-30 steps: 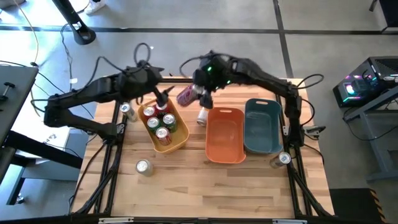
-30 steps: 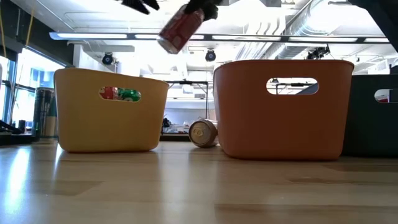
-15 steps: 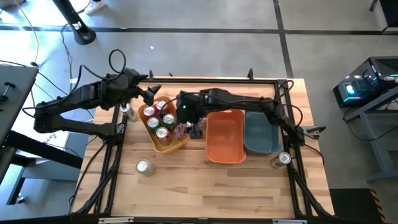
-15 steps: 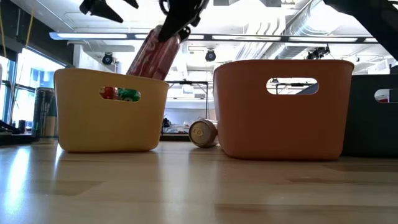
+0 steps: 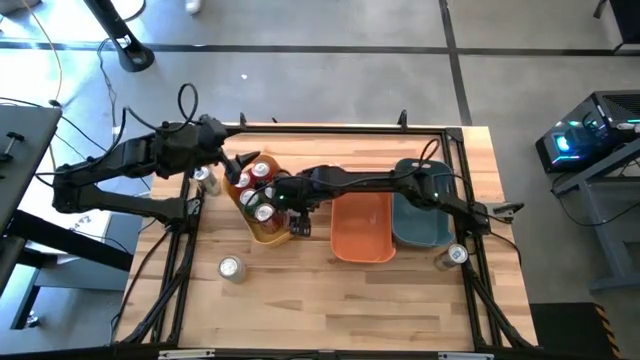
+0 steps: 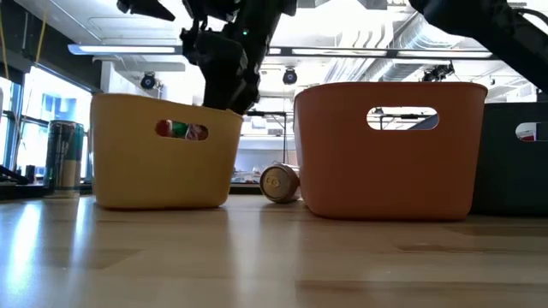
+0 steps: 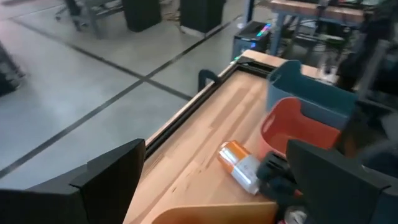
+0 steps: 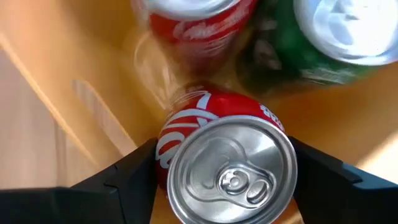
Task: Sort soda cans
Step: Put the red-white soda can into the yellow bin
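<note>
My right gripper [image 5: 291,207] reaches down into the yellow bin [image 5: 285,232] at its near right corner, shut on a red soda can [image 8: 231,168]. Several red and green cans [image 5: 255,185] stand in that bin. My left gripper [image 5: 238,161] hangs open above the bin's far left rim and holds nothing. Another can [image 6: 280,182] lies on its side on the table between the yellow bin and the orange bin [image 6: 390,150]. In the low view the bin's wall hides the held can. My right gripper pinches the red can between its two fingers [image 8: 124,183], on opposite sides of the wall just below the top rim [image 8: 163,154]. The fingers come steeply from above. The can stands top up inside the yellow bin; whether its base rests on the floor is hidden.
A teal bin [image 5: 425,205] stands right of the orange bin [image 5: 360,225]. Loose cans stand on the table at the near left [image 5: 230,267], at the near right [image 5: 457,255] and left of the yellow bin [image 5: 205,178]. Bare wood lies along the near edge.
My right gripper has come down and toward the near left with the red can, from above the bins' far side into the yellow bin; the can has gone from slanted to upright. My left gripper has drawn back toward the left. The yellow bin has slid slightly toward the orange bin.
</note>
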